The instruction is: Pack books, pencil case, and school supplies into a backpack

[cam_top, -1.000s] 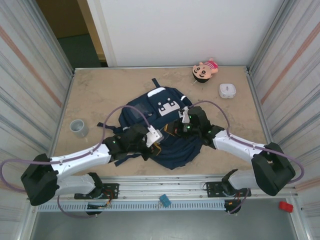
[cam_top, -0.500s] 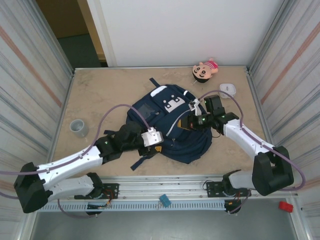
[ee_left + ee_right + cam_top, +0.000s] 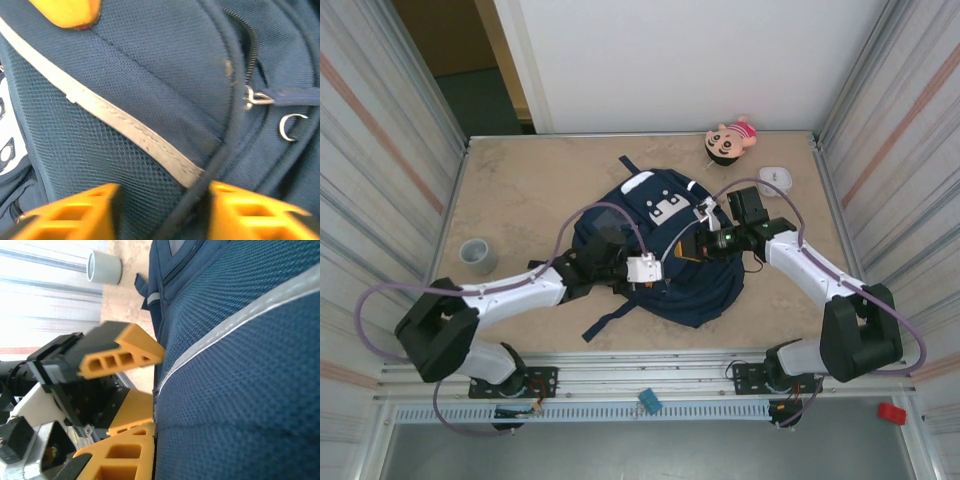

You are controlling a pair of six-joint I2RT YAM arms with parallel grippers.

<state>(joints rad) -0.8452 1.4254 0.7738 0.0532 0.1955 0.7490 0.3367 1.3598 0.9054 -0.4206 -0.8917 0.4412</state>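
The backpack (image 3: 700, 290) lies mid-table (image 3: 520, 180), drawn a little towards the far right corner; a second ago it lay slightly nearer the front edge. The left gripper (image 3: 164, 196) has slid further in over its near side, with its jaws wide apart astride a dark piped seam (image 3: 222, 142) and gripping nothing. The right gripper (image 3: 690, 250) has pulled back rightward against the fabric, and I cannot tell whether it pinches any. My guess is that the bag is being readied for loading.
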